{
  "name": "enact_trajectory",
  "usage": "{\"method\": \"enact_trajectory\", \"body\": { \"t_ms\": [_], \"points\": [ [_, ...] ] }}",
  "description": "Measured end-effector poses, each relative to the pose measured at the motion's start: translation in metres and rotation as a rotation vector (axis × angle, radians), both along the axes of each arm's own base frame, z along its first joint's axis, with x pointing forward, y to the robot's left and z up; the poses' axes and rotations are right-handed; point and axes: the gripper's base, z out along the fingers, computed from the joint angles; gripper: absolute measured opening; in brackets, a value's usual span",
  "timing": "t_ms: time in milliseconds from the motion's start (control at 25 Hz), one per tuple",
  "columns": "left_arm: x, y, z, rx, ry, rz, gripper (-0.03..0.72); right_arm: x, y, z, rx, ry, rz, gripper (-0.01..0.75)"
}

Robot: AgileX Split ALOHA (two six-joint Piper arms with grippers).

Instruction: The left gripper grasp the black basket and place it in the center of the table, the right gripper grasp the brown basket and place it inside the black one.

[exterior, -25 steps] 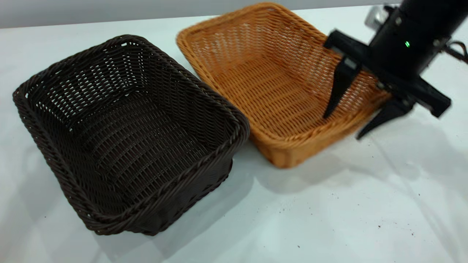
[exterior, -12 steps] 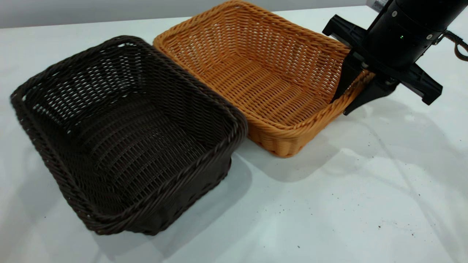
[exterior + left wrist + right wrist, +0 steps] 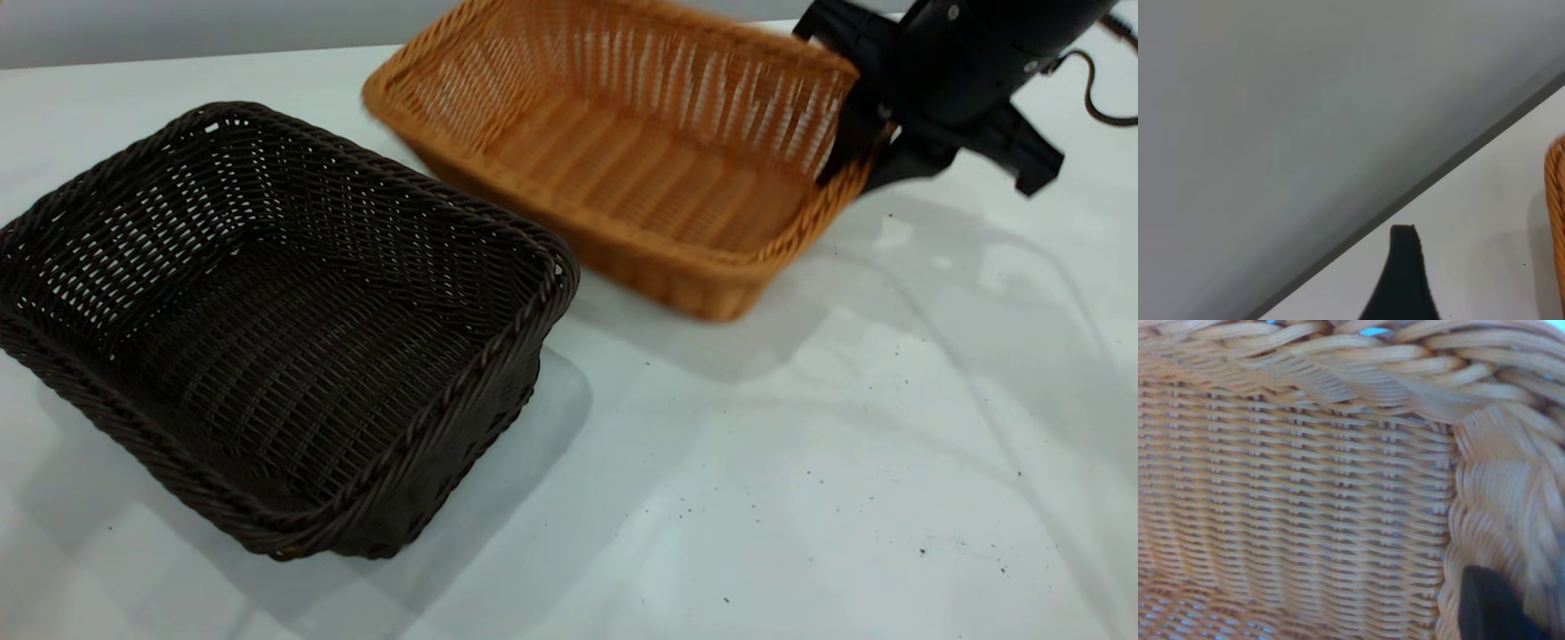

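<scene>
The black basket (image 3: 267,329) sits flat on the white table (image 3: 800,462) at the left, open side up and empty. The brown basket (image 3: 622,169) is tilted behind and to the right of it, its right end raised, apart from the black one. My right gripper (image 3: 858,164) is shut on the brown basket's right end wall, one finger inside and one outside. The right wrist view is filled by that basket's weave (image 3: 1305,507), with one dark fingertip (image 3: 1488,607) against the rim. A dark part of my left gripper (image 3: 1401,280) shows over the table, beside the brown basket's edge (image 3: 1557,200).
A grey wall (image 3: 178,27) runs along the table's far edge. The right arm's cable (image 3: 1098,98) hangs at the top right. Bare table with small dark specks lies in front and to the right of the baskets.
My right gripper closed on the brown basket's right end and lifted it up and back, tilting it. The black basket has shifted left and turned a little.
</scene>
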Motion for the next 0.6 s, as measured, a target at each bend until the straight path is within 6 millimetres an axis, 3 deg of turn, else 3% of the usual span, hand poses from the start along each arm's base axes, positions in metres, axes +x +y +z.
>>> {"method": "enact_trajectory", "body": {
  "t_ms": [320,600],
  "points": [
    [-0.007,-0.003,-0.009,0.052,0.107,-0.072,0.521,0.021,-0.044,0.020,-0.098,-0.163,-0.017,0.110],
    [-0.019,-0.006,-0.019,0.159,0.229,-0.208,0.521,0.035,-0.077,0.065,-0.087,-0.174,0.135,0.109]
  ]
}}
